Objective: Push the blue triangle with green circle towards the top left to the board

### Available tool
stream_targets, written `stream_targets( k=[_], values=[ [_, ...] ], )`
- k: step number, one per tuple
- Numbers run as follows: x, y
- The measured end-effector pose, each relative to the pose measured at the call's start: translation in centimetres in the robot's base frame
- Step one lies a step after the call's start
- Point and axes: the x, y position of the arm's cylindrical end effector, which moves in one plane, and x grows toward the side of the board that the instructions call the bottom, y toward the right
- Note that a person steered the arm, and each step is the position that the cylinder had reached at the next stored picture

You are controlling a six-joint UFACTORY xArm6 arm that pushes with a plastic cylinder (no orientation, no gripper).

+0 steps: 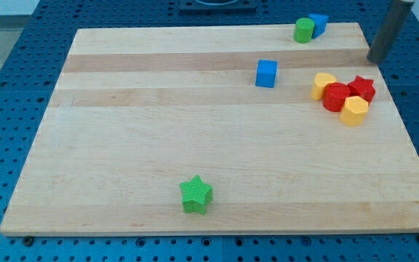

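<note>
A: Sitting where, that blue triangle (318, 23)?

B: Far right edge, touching the green circle (303, 30).

A: And my tip (373, 60)?

B: Right of both, apart, placed to shove them leftward; no fingers exist.

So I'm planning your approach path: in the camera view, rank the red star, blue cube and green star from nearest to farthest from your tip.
My tip is at the board's right edge, near the top.
1. Red star, just below it.
2. Blue cube, toward the middle.
3. Green star, near the view's bottom.
</note>
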Motion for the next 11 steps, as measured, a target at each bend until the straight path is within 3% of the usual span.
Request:
stream_targets(
  k=[1,3,5,7,9,11],
  values=[
    [-5.7,-1.4],
    [-9.4,-2.6],
    [-8.9,-11.2],
    [-5.8,-15.3],
    [-5.8,-15.3],
    [-9.4,-13.0]
  ],
)
